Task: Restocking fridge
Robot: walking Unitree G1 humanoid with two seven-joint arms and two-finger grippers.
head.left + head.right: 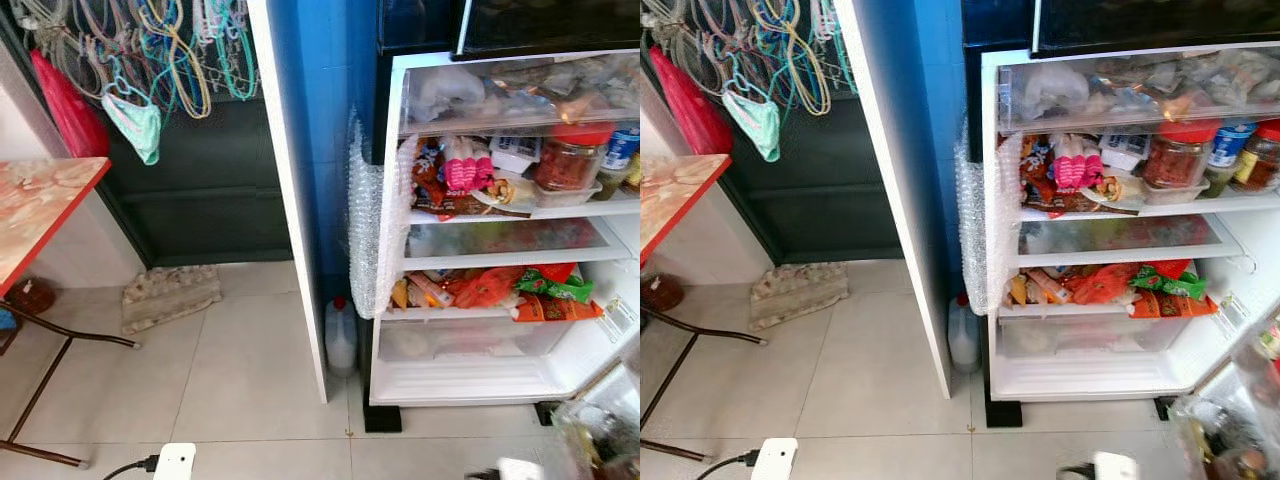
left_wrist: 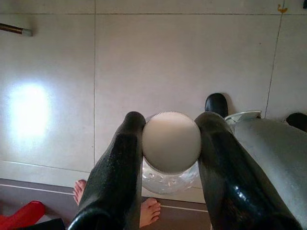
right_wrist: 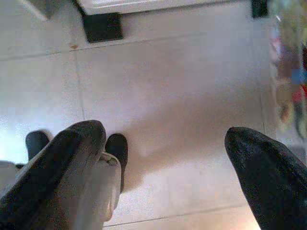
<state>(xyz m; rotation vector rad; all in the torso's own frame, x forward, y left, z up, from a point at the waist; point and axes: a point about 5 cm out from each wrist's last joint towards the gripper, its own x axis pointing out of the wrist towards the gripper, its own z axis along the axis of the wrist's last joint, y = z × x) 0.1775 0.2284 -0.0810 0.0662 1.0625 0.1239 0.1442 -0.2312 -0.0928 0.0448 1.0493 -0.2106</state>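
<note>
At the far left is a worktop (image 1: 40,205) with a red edge and thin dark legs. Behind it a red bag (image 1: 68,108) hangs on the wall, and next to that is a bunch of coloured hangers (image 1: 170,50). A folded mat (image 1: 170,296) lies on the floor (image 1: 240,370) under them. Near the bottom edge, a white box (image 1: 174,462) with a black cord sits on the left arm.

The left gripper (image 2: 171,143) hangs over the floor, pointing down. Its two black fingers (image 2: 117,167) are squeezed on a clear bottle (image 2: 171,170) with a white cap (image 2: 171,142). The cap sits right between them. A person's bare feet (image 2: 149,211) show on the floor below the bottle.

In the middle, a white panel stands upright. A plastic jug (image 1: 341,338) with a red cap stands on the floor between the panel and the fridge (image 1: 385,250). Bubble wrap (image 1: 364,225) hangs down the fridge's left side.

The fridge is on the right, and it is full. A clear drawer (image 1: 520,95) is on top. Below it a shelf holds packets and a jar with a red lid (image 1: 572,160). Lower down are orange and green snack bags (image 1: 520,288), then another clear drawer (image 1: 470,338).

The right gripper (image 3: 165,158) also points at the floor, near the bottom of the fridge. Its fingers (image 3: 259,167) are wide apart, with nothing between them.
</note>
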